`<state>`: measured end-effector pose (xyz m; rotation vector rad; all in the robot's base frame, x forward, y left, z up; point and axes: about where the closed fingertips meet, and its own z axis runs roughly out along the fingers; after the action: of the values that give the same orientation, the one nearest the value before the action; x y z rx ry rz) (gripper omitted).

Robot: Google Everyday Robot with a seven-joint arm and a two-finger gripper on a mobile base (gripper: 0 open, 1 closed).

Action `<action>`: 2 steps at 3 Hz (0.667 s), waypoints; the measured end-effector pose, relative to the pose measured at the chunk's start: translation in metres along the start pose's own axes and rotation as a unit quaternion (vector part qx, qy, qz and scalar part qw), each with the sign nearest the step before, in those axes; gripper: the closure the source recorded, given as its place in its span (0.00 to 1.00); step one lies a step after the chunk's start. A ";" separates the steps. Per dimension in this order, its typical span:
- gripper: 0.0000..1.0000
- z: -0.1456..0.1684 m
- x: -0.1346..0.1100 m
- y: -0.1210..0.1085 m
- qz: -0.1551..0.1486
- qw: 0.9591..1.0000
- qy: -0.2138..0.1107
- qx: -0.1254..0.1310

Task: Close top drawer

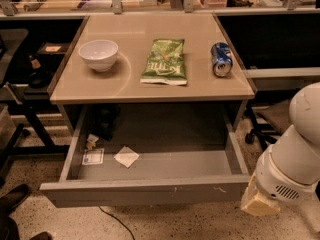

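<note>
The top drawer (150, 193) is a wide shallow grey metal drawer, pulled far out from under the tan table top (135, 86). Its plain front panel has small white scuffs. Inside lie a white paper scrap (126, 156), a small card (92, 157) and a dark object (104, 121) at the back left. My gripper (257, 204), a beige part under the white arm (295, 154), is at the lower right, just beside the drawer's front right corner. Whether it touches the panel does not show.
On the table top stand a white bowl (99, 54), a green chip bag (165, 61) and a blue soda can (221, 59) lying on its side. A dark chair base (260, 129) is right of the drawer. Dark table legs (30, 124) and a shoe (12, 199) are at the left.
</note>
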<state>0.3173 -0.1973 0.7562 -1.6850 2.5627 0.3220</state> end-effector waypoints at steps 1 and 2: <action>1.00 0.000 0.000 0.000 0.000 1.000 0.000 0.000; 1.00 0.010 0.001 -0.003 0.004 1.000 -0.008 0.004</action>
<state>0.3196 -0.1971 0.7464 -1.6620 2.5570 0.3225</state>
